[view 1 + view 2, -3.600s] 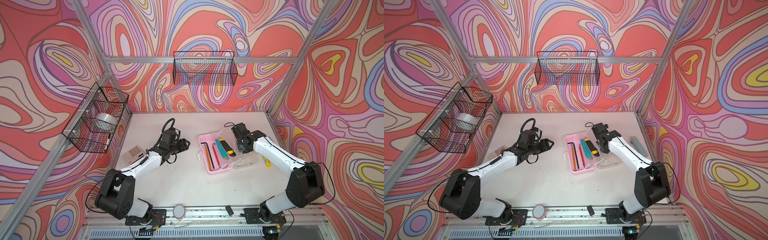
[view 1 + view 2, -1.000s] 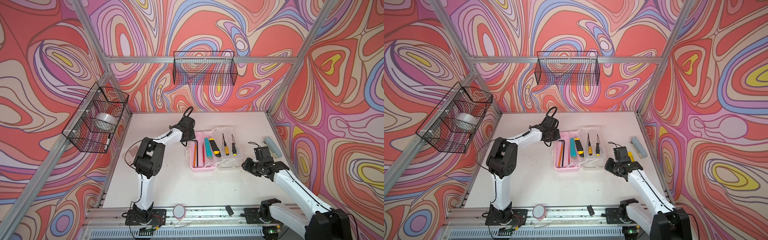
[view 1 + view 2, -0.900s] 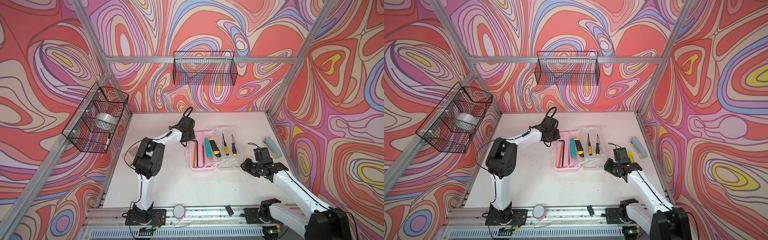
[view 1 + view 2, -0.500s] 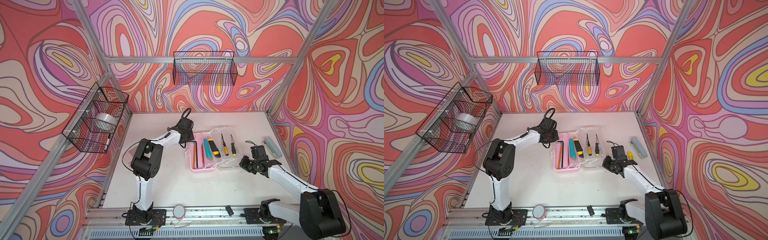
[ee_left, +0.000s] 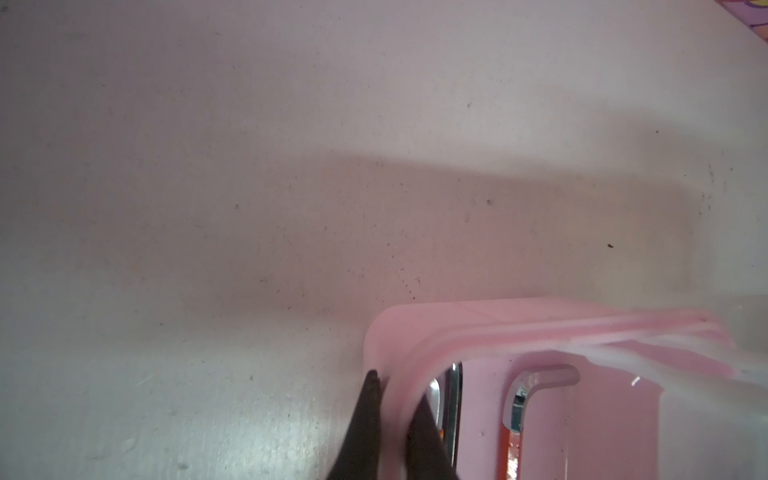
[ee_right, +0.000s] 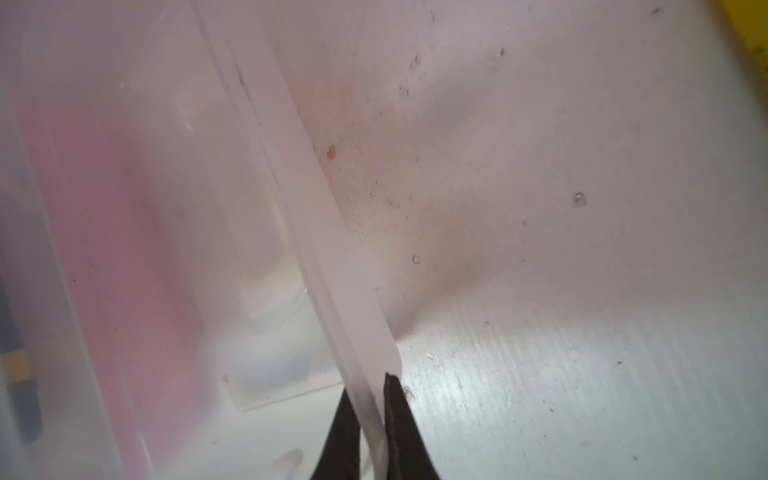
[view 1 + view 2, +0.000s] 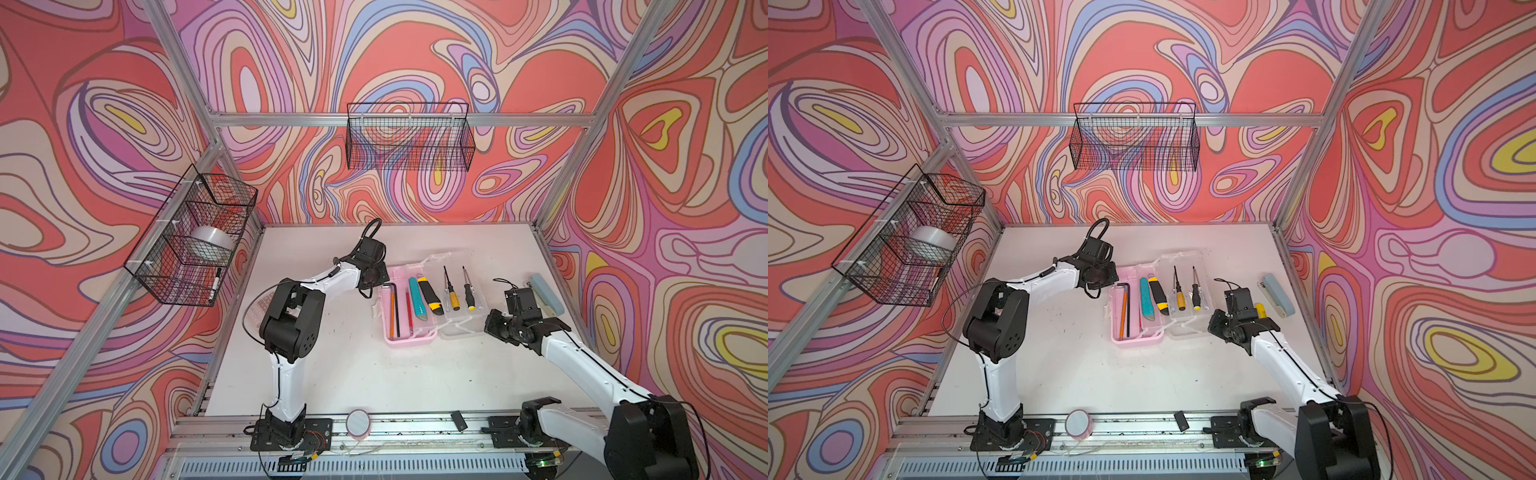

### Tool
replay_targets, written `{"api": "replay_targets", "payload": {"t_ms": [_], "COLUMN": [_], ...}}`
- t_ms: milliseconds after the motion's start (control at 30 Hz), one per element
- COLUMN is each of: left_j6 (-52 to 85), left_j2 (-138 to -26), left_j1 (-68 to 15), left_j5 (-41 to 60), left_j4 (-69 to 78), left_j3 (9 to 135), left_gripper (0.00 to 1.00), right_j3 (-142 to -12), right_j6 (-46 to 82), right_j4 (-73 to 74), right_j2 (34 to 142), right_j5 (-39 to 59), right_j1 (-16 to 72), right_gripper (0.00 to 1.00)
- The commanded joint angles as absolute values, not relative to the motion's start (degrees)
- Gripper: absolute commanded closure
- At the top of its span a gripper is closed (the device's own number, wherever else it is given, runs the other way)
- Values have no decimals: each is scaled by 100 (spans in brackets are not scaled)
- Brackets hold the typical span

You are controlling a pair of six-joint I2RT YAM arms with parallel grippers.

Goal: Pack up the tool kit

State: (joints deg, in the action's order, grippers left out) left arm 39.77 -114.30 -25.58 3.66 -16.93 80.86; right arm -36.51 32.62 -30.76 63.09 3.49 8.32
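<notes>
The left gripper (image 5: 395, 390) pinches the rim of the light-looking, bendy tool kit (image 7: 409, 341) at ten o'clock, the right gripper (image 6: 368, 386) its lid (image 7: 482, 286) at four.

White worktop (image 7: 353, 374), scuffed and speckled. Back wall: black wire basket (image 7: 409, 141), hung from the frame rail. Left wall: second wire basket (image 7: 224, 195) holding a white bowl and, lower down, a marker (image 7: 215, 284). Grey-blue oblong bar (image 7: 547, 293) lies near the worktop's right edge. Front rail: round pink-rimmed disc (image 7: 358, 423); small black block (image 7: 456, 420) to its right.
</notes>
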Motion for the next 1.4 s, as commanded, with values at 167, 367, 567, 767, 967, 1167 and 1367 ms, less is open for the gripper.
{"api": "replay_targets", "payload": {"t_ms": [167, 367, 567, 767, 967, 1167, 1367], "left_j6": [4177, 4184, 4258, 4347, 4403, 4486, 4441], "left_j2": [-11172, -11181, -11266, -11258, -11338, -11331, -11239], "left_j1": [-2790, -2960, -3005, -3098, -3163, -3200, -3199], "left_j5": [556, 522, 544, 543, 641, 687, 741], "left_j4": [-1798, -1880, -1864, -1786, -1718, -1620, -1555], "left_j3": [8065, 8299, 8402, 8420, 8540, 8526, 8405], "left_gripper": [100, 100, 100, 100, 100, 100, 100], "right_j3": [-4444, -4818, -5343, -5758, -6470, -7140, -7771], "right_j6": [3192, 3272, 3385, 3528, 3631, 3728, 3820], "right_j4": [-3320, -3417, -3636, -3788, -4062, -4188, -4344], "right_j2": [5779, 5658, 5765, 6091, 6532, 7280, 8112], "right_j5": [-78, -80, -767, -1422, -2289, -2773, -2988], "right_j1": [824, 1185, 2160, 3012, 4095, 5070, 5699], "right_gripper": [100, 100, 100, 100, 100, 100, 100]}}
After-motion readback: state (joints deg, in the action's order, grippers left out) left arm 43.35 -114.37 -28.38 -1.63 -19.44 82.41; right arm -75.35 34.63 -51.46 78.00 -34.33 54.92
